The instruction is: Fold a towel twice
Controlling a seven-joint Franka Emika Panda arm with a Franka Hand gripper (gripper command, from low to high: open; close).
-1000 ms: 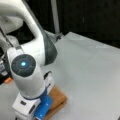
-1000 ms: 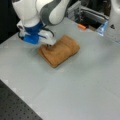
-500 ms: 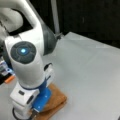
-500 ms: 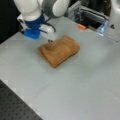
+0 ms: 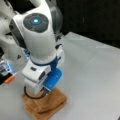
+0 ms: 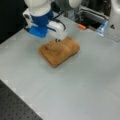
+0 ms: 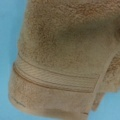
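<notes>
Wrist view is almost all towel (image 7: pixel 67 50): tan-orange terry seen from close above, a woven stripe band running across its lower part, the cloth doubled over so that a rounded folded edge shows at the bottom left. Pale blue surface shows past it on the left and at the bottom right corner.

In both front views the towel (image 6: pixel 59 50) lies as a thick, compact bundle on the grey worktop (image 6: pixel 82 85), layers stacked on one another, so folding has already been done. In a front view its layered corner (image 5: pixel 46 105) pokes out at the bottom, under the arm.

The hand (image 6: pixel 58 40) hangs right over the bundle, its tip well above the top layer; I cannot tell how far open it is, but it has no cloth pinched. The white arm with its blue bracket (image 5: pixel 53 78) rises above it.

Behind, near the worktop's edge, sits a small orange object (image 6: pixel 81 26).
</notes>
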